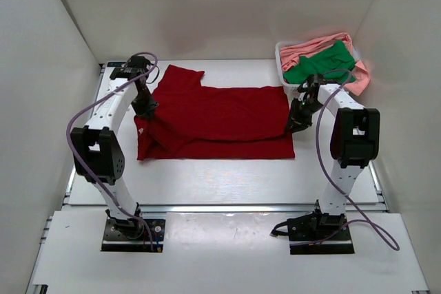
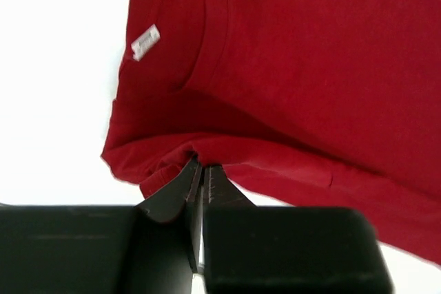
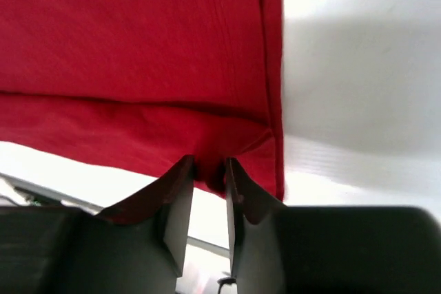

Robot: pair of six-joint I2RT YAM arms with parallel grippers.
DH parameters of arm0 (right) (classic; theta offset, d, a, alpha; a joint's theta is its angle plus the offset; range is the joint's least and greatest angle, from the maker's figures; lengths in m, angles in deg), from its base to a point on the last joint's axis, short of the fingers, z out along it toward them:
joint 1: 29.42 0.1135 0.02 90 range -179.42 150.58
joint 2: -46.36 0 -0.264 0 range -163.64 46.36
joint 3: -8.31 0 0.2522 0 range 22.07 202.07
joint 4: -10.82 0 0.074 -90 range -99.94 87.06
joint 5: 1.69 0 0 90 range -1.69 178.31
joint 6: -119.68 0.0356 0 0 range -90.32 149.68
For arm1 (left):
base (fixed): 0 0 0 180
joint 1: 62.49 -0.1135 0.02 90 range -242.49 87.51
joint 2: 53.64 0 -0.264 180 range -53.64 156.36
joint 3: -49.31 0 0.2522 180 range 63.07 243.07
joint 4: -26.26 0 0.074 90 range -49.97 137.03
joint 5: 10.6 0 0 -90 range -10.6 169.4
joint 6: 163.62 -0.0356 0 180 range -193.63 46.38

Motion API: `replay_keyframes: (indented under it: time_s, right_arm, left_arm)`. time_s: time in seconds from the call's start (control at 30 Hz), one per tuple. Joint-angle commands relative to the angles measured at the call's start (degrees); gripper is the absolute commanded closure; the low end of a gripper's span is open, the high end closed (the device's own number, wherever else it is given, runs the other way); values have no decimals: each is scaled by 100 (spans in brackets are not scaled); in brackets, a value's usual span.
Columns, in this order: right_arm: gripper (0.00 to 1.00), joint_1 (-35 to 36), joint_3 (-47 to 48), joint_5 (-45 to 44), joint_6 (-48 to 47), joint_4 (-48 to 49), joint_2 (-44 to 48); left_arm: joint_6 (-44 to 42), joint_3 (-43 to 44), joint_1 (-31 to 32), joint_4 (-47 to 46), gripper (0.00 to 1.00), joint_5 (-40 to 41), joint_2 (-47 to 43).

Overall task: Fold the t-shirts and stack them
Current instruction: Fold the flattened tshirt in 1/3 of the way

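Note:
A dark red t-shirt (image 1: pixel 220 118) lies spread across the table, its near part doubled over. My left gripper (image 1: pixel 146 108) is at the shirt's left edge by the collar. In the left wrist view the gripper (image 2: pixel 201 164) is shut on a pinch of red cloth (image 2: pixel 289 67), with only a slit between the jaws. My right gripper (image 1: pixel 295 123) is at the shirt's right edge. In the right wrist view its jaws (image 3: pixel 209 163) stand slightly apart, with a bunch of the red hem (image 3: pixel 138 53) between the tips. A bright green t-shirt (image 1: pixel 318 65) and a salmon pink t-shirt (image 1: pixel 324 45) are piled at the back right.
The white basket (image 1: pixel 281 67) holding the green and pink shirts stands at the back right corner, just behind my right arm. White walls close in the table on the left, back and right. A white label (image 2: pixel 145 42) shows inside the red shirt's collar.

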Motion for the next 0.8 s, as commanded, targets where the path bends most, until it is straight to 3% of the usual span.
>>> replay_keyframes:
  time_s: [0.0,0.07,0.1,0.37,0.47,0.7,0.77]
  right_arm:
    - [75,40,377,-286,111,358,200]
    - [63,14,368,-453,234,701,472]
    - [60,-12,351,-497,295,755,613]
    - [56,-267,-729,-489,463,1238,1465]
    - [56,-241,-1142,-479,472,1283,1677]
    - [53,92,-2329,-463,472,1808,2441]
    - [54,522,-2514,-418,498,2063,2495]
  left_arm:
    - [41,383,-140,-96,87,265,192]
    - [41,794,-211,-70,76,353,350]
    - [49,988,-211,-17,75,405,438]
    - [163,1499,-562,-167,73,151,711]
    - [190,1325,-606,-122,73,195,581]
    - [278,-1449,-167,-701,73,265,-570]
    - [304,-2067,69,-1026,73,309,-677]
